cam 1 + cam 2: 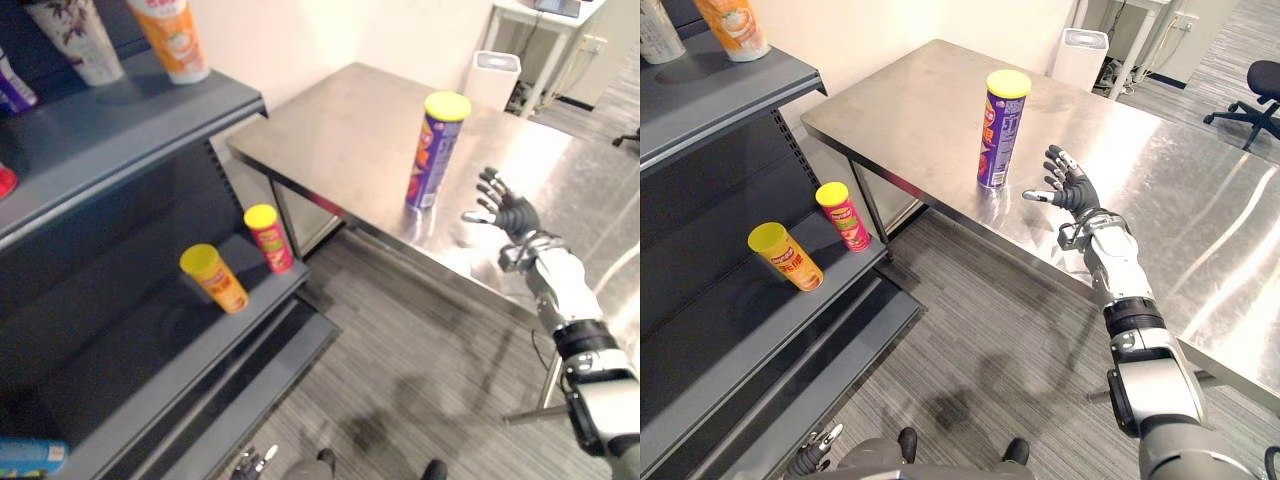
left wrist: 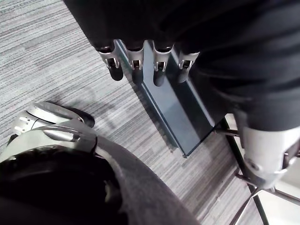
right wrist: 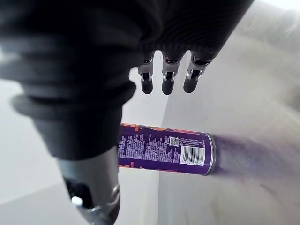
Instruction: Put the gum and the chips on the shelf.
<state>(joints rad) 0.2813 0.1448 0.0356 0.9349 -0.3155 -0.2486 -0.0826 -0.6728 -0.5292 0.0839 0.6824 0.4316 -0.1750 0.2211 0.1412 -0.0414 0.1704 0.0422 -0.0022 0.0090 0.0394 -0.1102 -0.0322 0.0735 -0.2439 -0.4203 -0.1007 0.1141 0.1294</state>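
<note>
Bright rm, glare on table (image 1: 350,130)

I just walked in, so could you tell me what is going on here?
The robot's right hand, open, is beside the purple chips can standing upright on the steel table, not yet gripping it. An orange can and a red can sit on the shelf. The left hand hangs low over the floor, open.
</note>
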